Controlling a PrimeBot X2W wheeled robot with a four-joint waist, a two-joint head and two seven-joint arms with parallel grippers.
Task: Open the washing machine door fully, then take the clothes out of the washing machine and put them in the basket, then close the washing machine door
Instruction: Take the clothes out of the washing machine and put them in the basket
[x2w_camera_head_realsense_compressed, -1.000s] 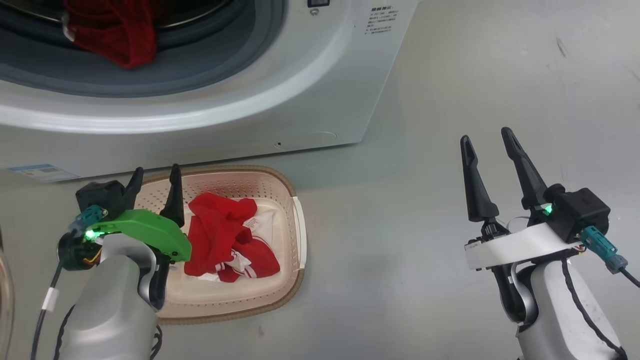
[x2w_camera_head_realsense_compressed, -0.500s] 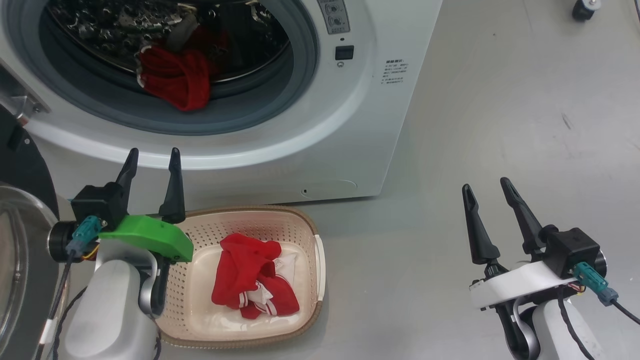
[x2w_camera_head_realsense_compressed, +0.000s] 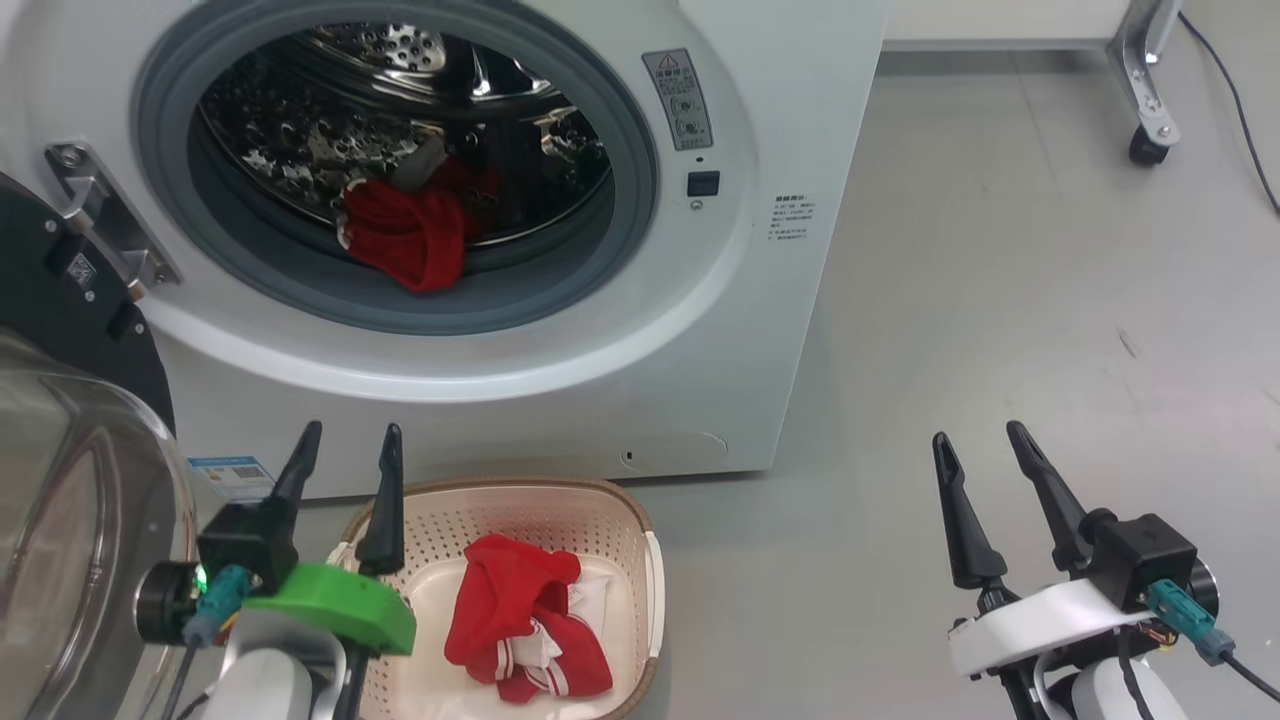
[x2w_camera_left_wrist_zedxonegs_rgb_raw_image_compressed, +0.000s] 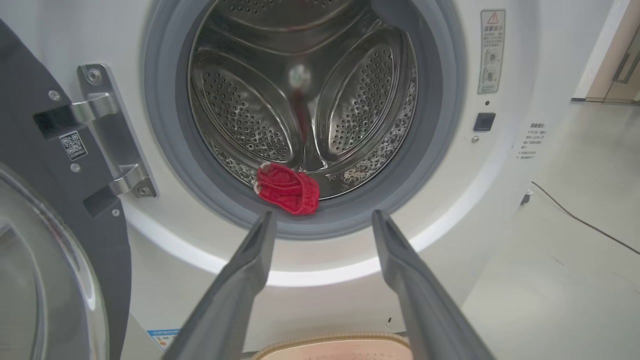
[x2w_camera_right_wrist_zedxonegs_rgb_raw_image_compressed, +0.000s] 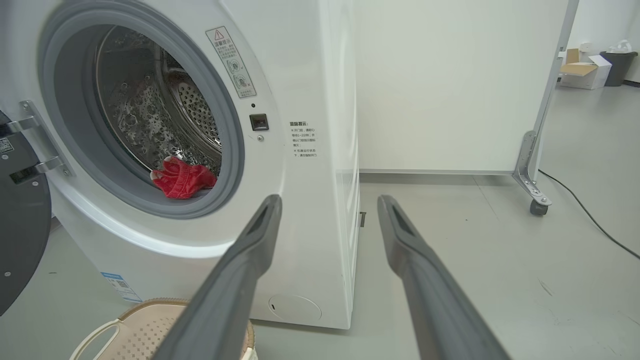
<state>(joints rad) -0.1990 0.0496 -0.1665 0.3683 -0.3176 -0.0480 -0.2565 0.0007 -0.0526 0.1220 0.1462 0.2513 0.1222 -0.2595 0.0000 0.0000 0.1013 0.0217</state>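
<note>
Head camera has tilted upward; left gripper (x2w_camera_head_realsense_compressed: 352, 430) and right gripper (x2w_camera_head_realsense_compressed: 976, 432) spread, empty; bright red fabric clothes (x2w_camera_head_realsense_compressed: 405, 232) lie at front edge of steel drum (x2w_camera_head_realsense_compressed: 400, 60)

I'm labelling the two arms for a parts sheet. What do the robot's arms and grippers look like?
The left gripper has two long, tapering black jaws, a bright green cover and a teal plug on a black cable. The right gripper matches, but its cover is white. Both forearms are pale grey.
</note>
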